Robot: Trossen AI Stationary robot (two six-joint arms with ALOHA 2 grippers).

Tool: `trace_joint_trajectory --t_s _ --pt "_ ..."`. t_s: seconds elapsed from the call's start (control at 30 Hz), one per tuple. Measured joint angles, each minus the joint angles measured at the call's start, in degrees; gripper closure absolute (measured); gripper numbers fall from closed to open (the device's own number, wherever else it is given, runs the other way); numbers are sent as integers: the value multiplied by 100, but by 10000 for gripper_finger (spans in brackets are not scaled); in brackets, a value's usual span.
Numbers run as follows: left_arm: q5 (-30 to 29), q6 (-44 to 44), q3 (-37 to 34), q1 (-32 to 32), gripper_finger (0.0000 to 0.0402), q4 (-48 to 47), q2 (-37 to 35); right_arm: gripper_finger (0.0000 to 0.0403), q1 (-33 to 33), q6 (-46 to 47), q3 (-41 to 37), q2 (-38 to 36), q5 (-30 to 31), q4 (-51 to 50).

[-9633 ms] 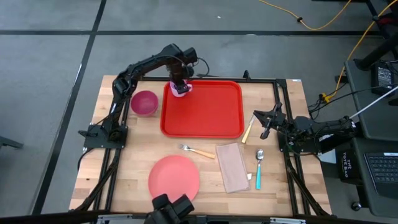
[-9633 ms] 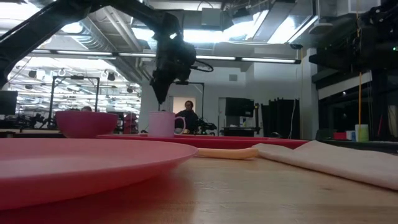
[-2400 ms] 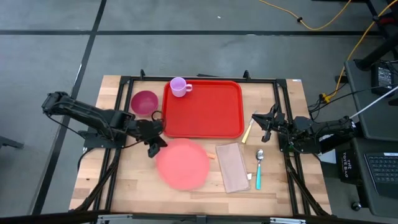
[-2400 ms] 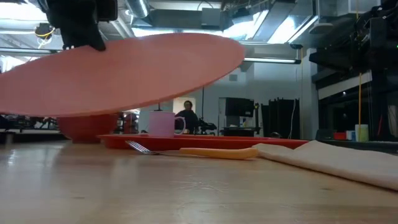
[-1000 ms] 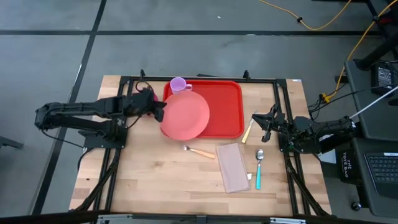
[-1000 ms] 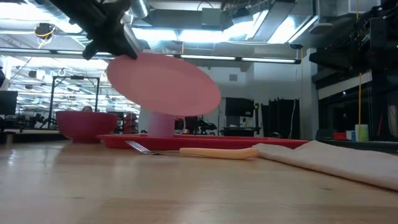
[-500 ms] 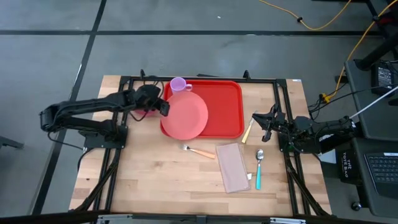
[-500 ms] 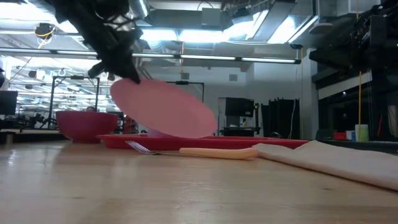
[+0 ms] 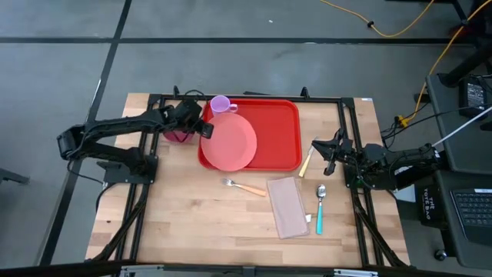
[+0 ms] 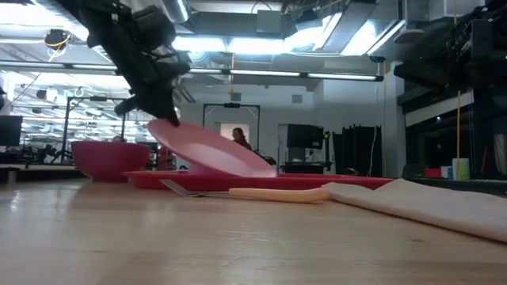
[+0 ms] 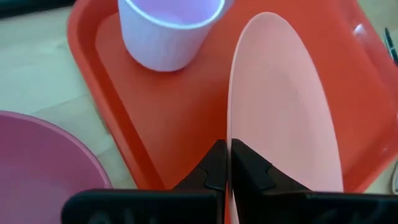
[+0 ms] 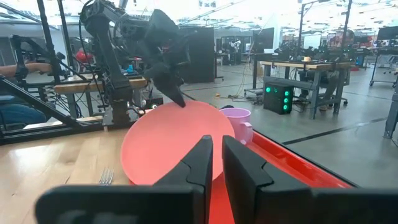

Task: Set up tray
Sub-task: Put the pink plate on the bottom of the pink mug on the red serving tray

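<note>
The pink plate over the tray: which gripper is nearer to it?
Left. The left gripper is clamped on the pink plate at its edge, holding it tilted over the tray. The right gripper waits off the tray's right side, beyond the rim.

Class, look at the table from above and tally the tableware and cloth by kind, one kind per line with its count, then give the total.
Tray: 1
Plate: 1
Cup: 1
Bowl: 1
Fork: 1
Knife: 1
Spoon: 1
Napkin: 1
Total: 8
</note>
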Motion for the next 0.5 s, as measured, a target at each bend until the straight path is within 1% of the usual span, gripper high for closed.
trace_joint_trajectory --t_s 0.17,0.37,0.5 --pt "130 111 0 97 400 0 289 361 -1 0 2 -2 0 0" --pt "132 305 0 131 399 46 576 361 -1 0 1 -2 0 -2" --pt "-27 438 0 219 399 116 636 361 0 0 2 -2 0 -4"
